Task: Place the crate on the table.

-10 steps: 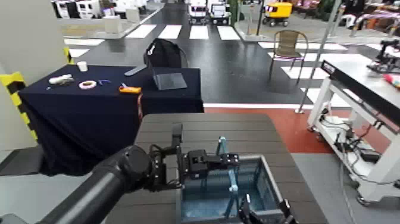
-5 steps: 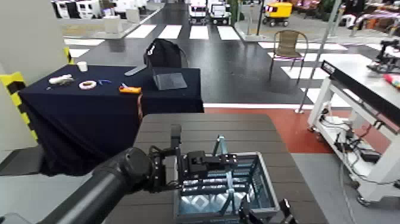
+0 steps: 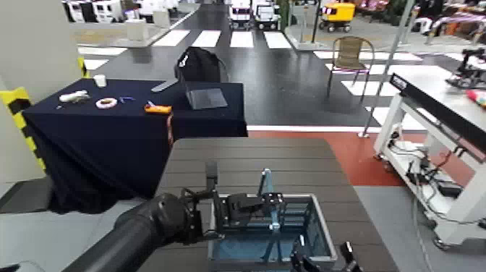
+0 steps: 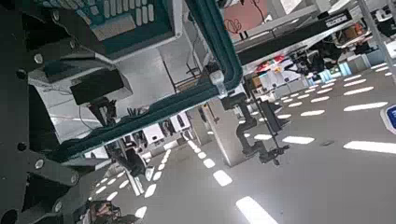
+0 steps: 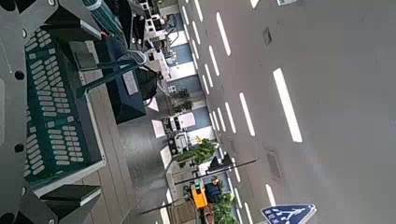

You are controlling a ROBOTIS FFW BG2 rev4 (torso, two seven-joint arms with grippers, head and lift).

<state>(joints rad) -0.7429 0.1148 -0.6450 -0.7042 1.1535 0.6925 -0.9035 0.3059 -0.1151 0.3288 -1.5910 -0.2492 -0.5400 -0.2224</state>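
While being let go by the left end effector (image 3: 242, 206), sits low and level at the near end of the bench (image 3: 246, 155): crate (image 3: 249, 249), handle (image 3: 269, 206) upright. Touching the planks or just above them: cannot tell. Flanked at the near right corner by the right end effector (image 3: 323, 257), close beside the wall; not gripping. Judged to be the set-down step, nearly complete. Next calls for the left end effector to finish opening and letting go of the handle, then drawing back clear of rim and handle. Farther off, well apart: navy-draped bench (image 3: 108, 137).
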